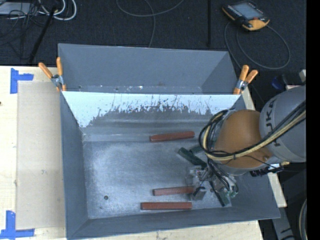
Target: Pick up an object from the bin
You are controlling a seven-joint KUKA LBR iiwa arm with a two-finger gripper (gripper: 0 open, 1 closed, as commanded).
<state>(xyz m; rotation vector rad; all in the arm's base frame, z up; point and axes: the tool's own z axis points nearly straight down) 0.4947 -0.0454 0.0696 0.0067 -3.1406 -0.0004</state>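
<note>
My gripper (201, 183) is low over the bin floor at the right, under the orange wrist cover. It is right at the right end of a flat reddish-brown bar (172, 191), which lies lengthwise on the floor. I cannot tell whether it touches that bar. A second brown bar (166, 205) lies just in front of the first, parallel to it. A third brown bar (171, 137) rests farther back, at the foot of the rear wall. A dark greenish piece (189, 155) juts out leftward beside the wrist; what it is cannot be made out.
The arm with its orange cover and cables hangs over the bin's right side and hides the floor beneath it. The left half of the floor is bare speckled metal. Sloped walls rise on all sides.
</note>
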